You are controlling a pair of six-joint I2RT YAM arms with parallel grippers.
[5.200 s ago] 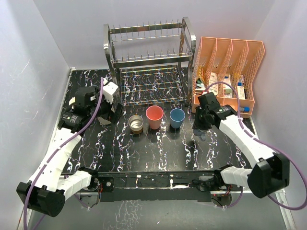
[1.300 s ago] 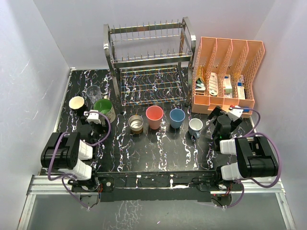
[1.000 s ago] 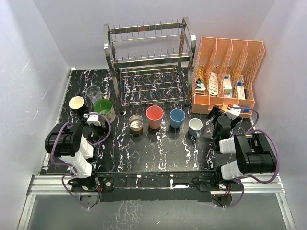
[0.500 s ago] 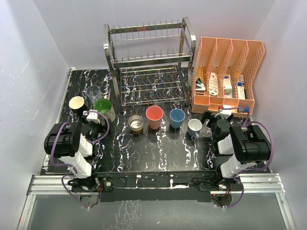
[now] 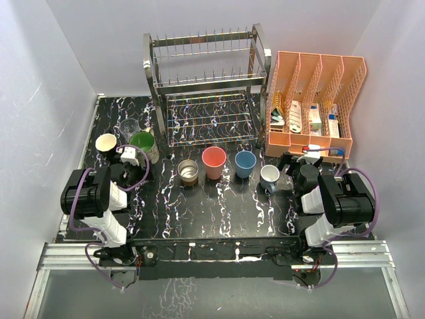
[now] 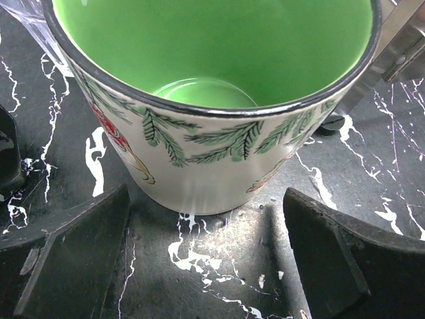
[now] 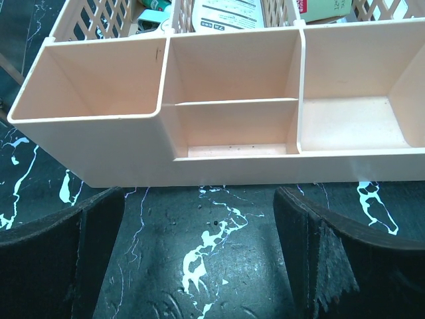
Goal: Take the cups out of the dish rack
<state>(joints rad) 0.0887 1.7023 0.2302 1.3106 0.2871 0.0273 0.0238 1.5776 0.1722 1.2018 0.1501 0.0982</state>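
The silver dish rack point(image 5: 206, 86) stands at the back with no cups on its tiers. Several cups stand on the table in front of it: a cream cup point(image 5: 106, 143), a clear glass point(image 5: 129, 127), a green mug point(image 5: 143, 145), a metal cup point(image 5: 188, 171), a pink tumbler point(image 5: 214, 162), a blue tumbler point(image 5: 246, 163) and a grey-blue mug point(image 5: 269, 176). My left gripper point(image 5: 130, 161) point(image 6: 206, 259) is open and empty, just short of the green mug point(image 6: 212, 100). My right gripper point(image 5: 302, 161) point(image 7: 199, 259) is open and empty, to the right of the grey-blue mug.
An orange slotted organizer point(image 5: 315, 100) point(image 7: 226, 113) with papers stands at the back right, its low front tray just ahead of my right fingers point(image 7: 345, 259). White walls close in both sides. Both arms are folded near their bases.
Both arms have drawn back from the cups and folded in toward their bases, uncovering the cups they hid. In the last half second the left gripper edges slightly toward the green mug.
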